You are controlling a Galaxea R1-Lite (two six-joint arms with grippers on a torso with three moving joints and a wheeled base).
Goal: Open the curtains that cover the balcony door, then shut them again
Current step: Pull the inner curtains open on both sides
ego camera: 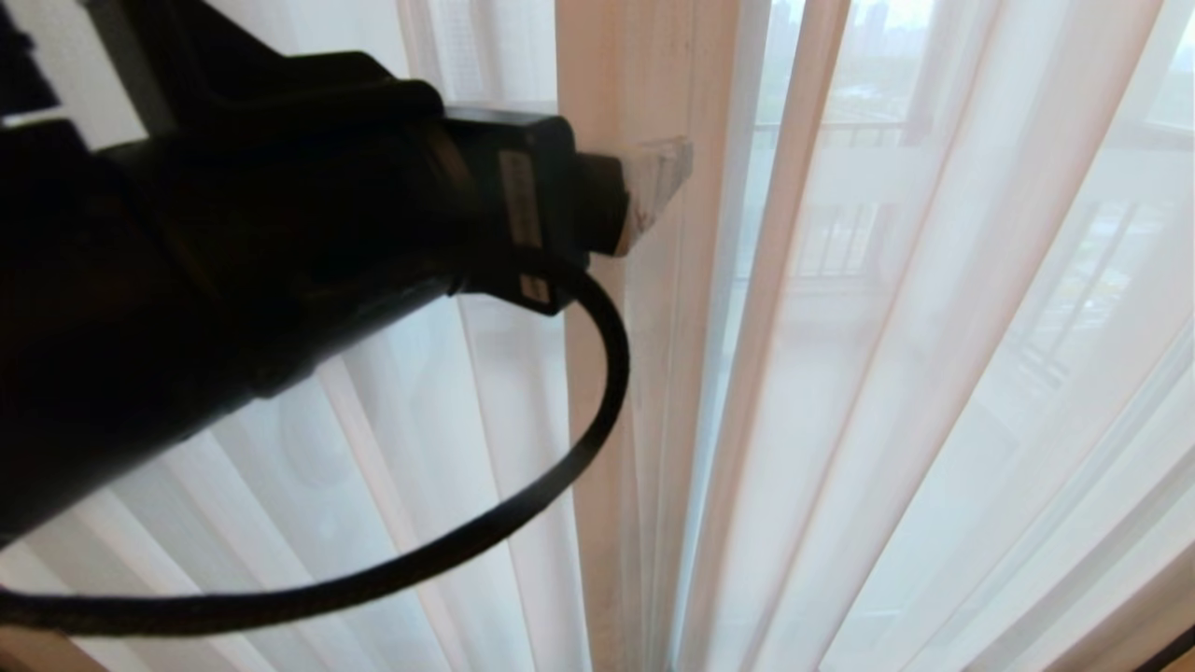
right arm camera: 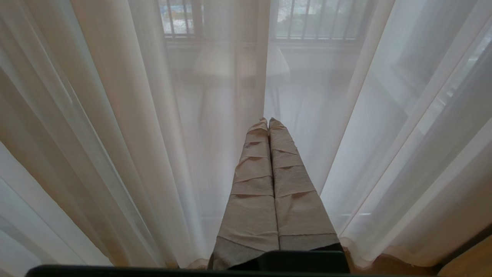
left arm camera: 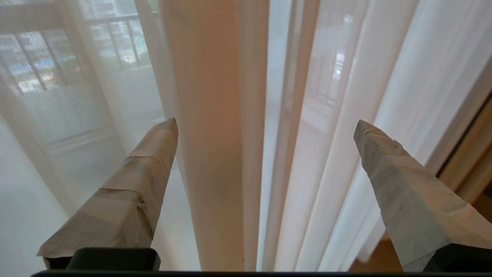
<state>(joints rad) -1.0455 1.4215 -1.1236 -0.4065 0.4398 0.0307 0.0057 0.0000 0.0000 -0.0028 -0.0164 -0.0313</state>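
At the curtains (left arm camera: 215,154), my left gripper (left arm camera: 265,127) gapes wide and empty, straddling a thick fold to grab it; the right gripper (right arm camera: 268,122) sits pinched closed, idle.

The left gripper (ego camera: 653,191) hangs just before the curtains (ego camera: 840,373) — a thick fold (left arm camera: 215,154) stands between its 2 fingers (left arm camera: 153,154); railing bars (right arm camera: 307,19) lie behind.

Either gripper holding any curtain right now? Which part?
No. The left gripper is open, its fingers straddling a fold of the sheer white pleated curtain without closing on it. The right gripper is shut on nothing, just before the curtain.
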